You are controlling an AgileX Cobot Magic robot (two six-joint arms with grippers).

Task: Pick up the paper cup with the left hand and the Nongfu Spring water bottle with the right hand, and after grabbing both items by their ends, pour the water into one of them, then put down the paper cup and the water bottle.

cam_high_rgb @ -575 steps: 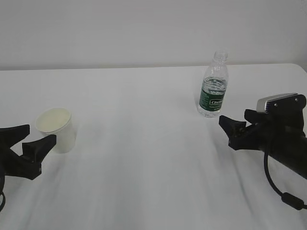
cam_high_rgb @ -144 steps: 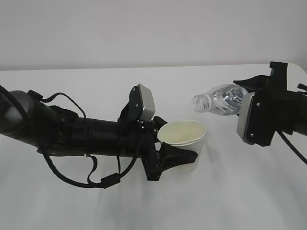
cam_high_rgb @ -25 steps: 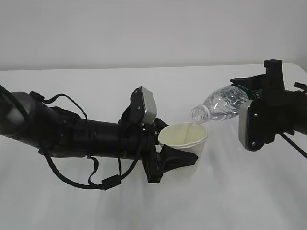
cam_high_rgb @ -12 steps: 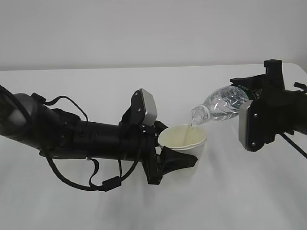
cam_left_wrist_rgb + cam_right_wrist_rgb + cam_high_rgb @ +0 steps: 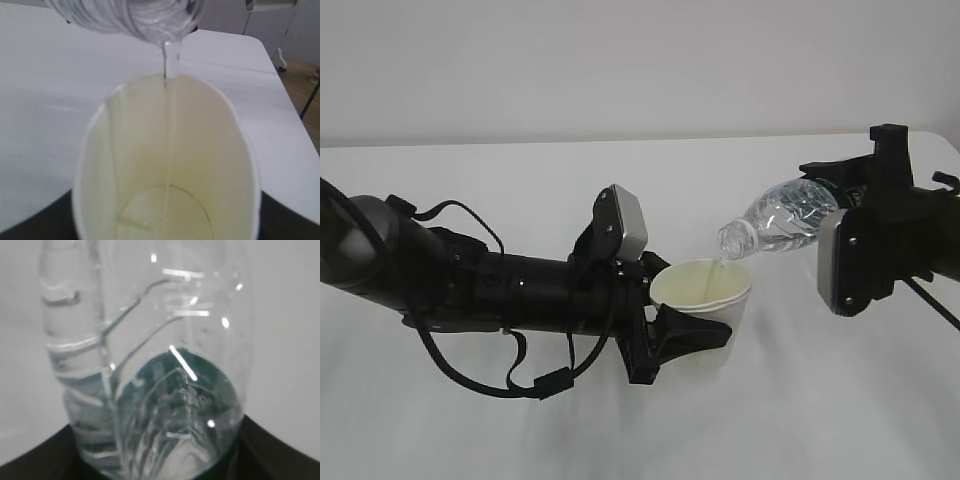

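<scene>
1. White paper makes up the paper cup [image 5: 703, 300], and I see it upright above the white surface [image 5: 620, 170], near the middle of my exterior view, its pale cream inside facing up
2. My left end effector [image 5: 685, 335] is closed around the lower part of the cup, black fingers [image 5: 695, 330] hugging its wall from the arm side; the left hand [image 5: 490, 290] stretches in from the left edge, cables looping under it
3. From the left wrist view I look straight down into the cup [image 5: 167, 200]: the round bottom seam shows clearly, and I cannot tell how much liquid has gathered there
4. The Nongfu Spring water bottle [image 5: 782, 218] is tipped nearly on its side, open mouth pointing down-left and sitting just above the cup's far rim
5. A thin stream of the water [image 5: 169, 75] falls from the bottle mouth into the cup and runs down the inner wall; in the exterior view it is only a faint line [image 5: 721, 262]
6. My right end effector [image 5: 840, 195] grips the bottle at its base end, where the dark green label band shows; the right hand [image 5: 890, 240] comes in from the right edge
7. In the right wrist view the ribbed clear wall fills the picture, with water [image 5: 100, 440] pooled along the left side
</scene>
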